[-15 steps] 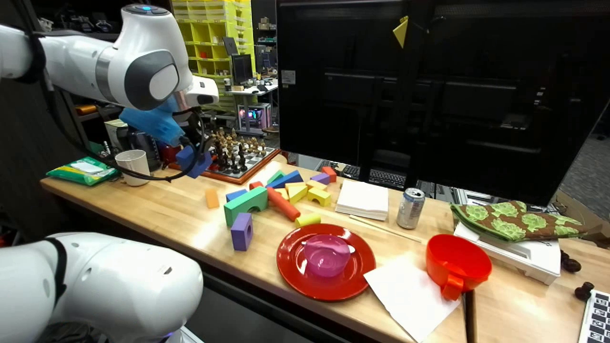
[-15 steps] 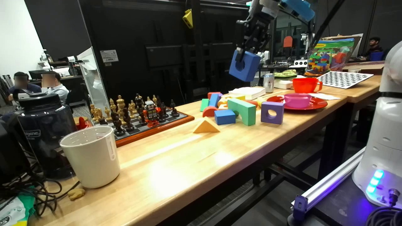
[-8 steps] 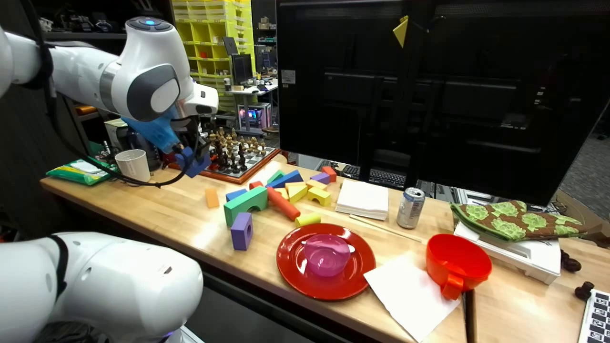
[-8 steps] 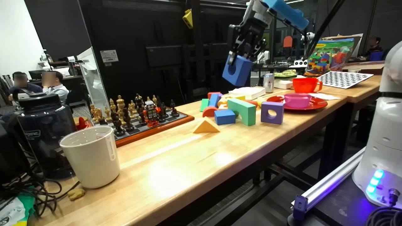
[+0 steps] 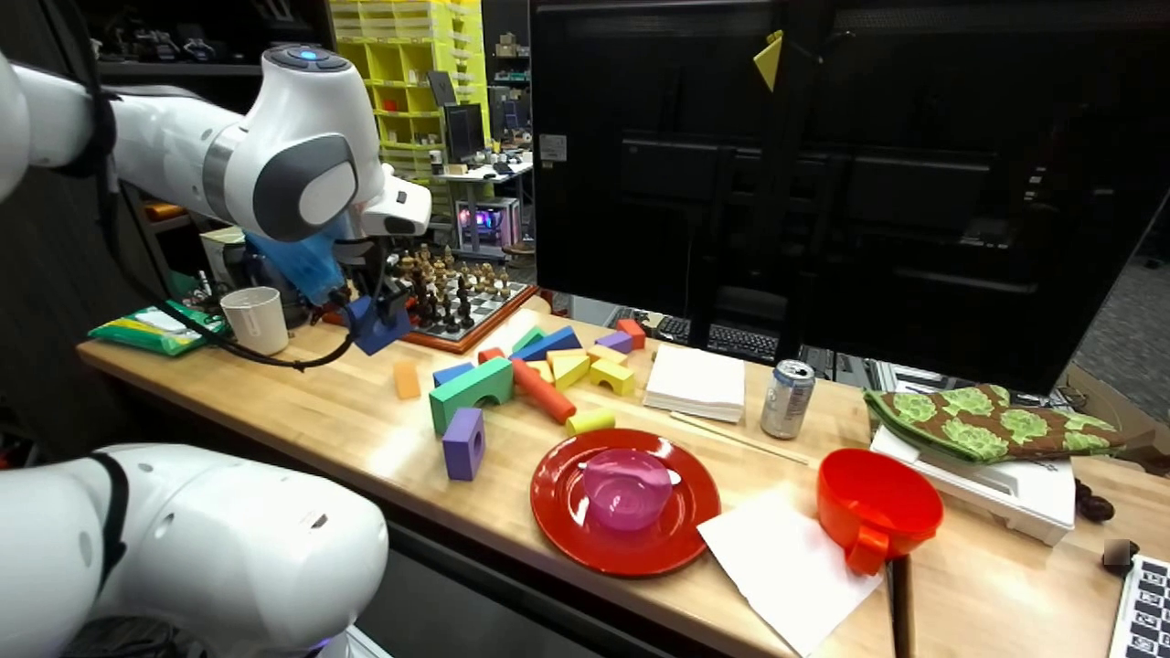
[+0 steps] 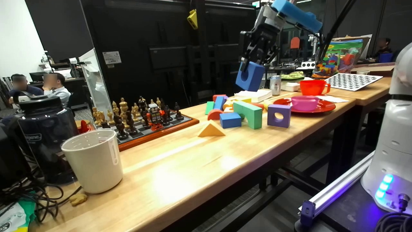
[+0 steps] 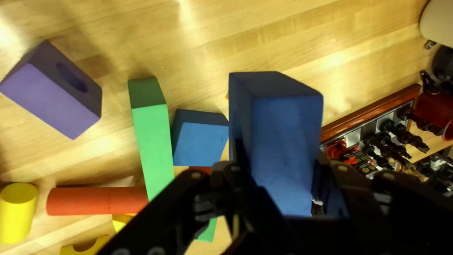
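gripper [image 7: 279, 159]: pinching holed blue block [image 6: 254, 79]
blue block: lift done, clear of surface [image 6: 193, 151]; setting down seemingly left
green arch [image 6: 252, 113]: standing, ungripped

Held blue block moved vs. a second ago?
Yes, mainly downward: in an exterior view the held blue block now shows lower, closer in the picture to the white paper stack.

In both exterior views the tabletop [image 6: 199, 154] is brightly lit, white glare near its front edge, and the black panel [image 5: 658, 247] beyond the far edge sinks into darkness. The loose paper [image 5: 786, 576] looks nearly washed out in an exterior view. In the wrist view, soft shadows fall beside the purple block [image 7: 53, 95]; the pincer [image 7: 279, 159] is dark and blurred.
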### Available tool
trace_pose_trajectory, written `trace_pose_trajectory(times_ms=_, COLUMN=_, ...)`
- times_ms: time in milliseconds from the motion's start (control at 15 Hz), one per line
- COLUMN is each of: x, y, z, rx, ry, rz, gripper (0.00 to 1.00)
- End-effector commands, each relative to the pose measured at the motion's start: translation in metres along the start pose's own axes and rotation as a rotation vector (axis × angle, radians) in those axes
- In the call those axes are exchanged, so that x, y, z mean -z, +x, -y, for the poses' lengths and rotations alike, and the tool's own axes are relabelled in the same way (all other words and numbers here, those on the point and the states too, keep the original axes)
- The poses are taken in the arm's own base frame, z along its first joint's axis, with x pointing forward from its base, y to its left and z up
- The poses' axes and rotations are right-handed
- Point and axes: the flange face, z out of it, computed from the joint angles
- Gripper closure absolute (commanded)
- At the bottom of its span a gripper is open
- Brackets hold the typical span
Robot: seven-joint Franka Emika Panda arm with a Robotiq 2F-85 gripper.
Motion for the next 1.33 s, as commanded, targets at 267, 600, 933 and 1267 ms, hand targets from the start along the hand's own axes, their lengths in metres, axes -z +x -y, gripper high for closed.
trace_pose_trajectory(times_ms=267, x=0.015, y=-0.001, z=-0.030, rx=-0.075, ry=-0.104, rz=0.045, gripper=0.84)
trace_pose_trajectory(times_ms=600, x=0.021, y=0.010, z=-0.033, rx=-0.094, ry=-0.204, rz=0.007, gripper=0.84)
trace_pose_trajectory(times_ms=933, x=0.022, y=0.028, z=-0.025, rx=-0.075, ry=-0.268, rz=-0.010, gripper=0.84)
trace_pose_trajectory(times_ms=1267, x=0.016, y=0.043, z=-0.007, rx=-0.030, ry=-0.292, rz=-0.006, gripper=0.84)
